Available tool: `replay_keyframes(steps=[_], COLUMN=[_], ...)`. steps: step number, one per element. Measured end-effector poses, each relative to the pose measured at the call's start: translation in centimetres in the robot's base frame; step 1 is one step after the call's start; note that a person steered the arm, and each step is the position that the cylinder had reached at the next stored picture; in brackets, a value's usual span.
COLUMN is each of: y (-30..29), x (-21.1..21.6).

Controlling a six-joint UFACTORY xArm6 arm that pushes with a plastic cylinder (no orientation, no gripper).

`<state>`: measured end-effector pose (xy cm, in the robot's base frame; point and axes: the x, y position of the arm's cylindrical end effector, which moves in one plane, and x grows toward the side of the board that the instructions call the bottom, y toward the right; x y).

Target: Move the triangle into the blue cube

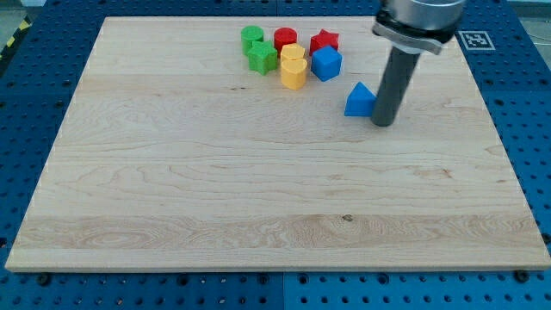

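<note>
My tip (383,121): touching the triangle's (358,101) right side, upper right of frame. Cube (326,63): up-left, apart. Jaws: none in view.

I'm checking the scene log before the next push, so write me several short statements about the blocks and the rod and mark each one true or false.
1. My tip stands at the blue triangle's right side in the view. True.
2. The blue triangle touches the blue cube. False: bare board shows between them; the triangle lies lower and to the right.
3. The yellow block sits just left of the blue cube. True.
4. The red star lies at the view's bottom edge. False: it sits near the top, behind the blue cube.
5. Two green blocks are at the cluster's left end. True.
</note>
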<state>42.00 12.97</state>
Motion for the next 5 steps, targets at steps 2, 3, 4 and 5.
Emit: replay_keyframes(steps=[2,3,4,5], y=[-4.1,-4.3,-3.1,-0.9], x=[-5.1,-4.6,-2.7,-4.2])
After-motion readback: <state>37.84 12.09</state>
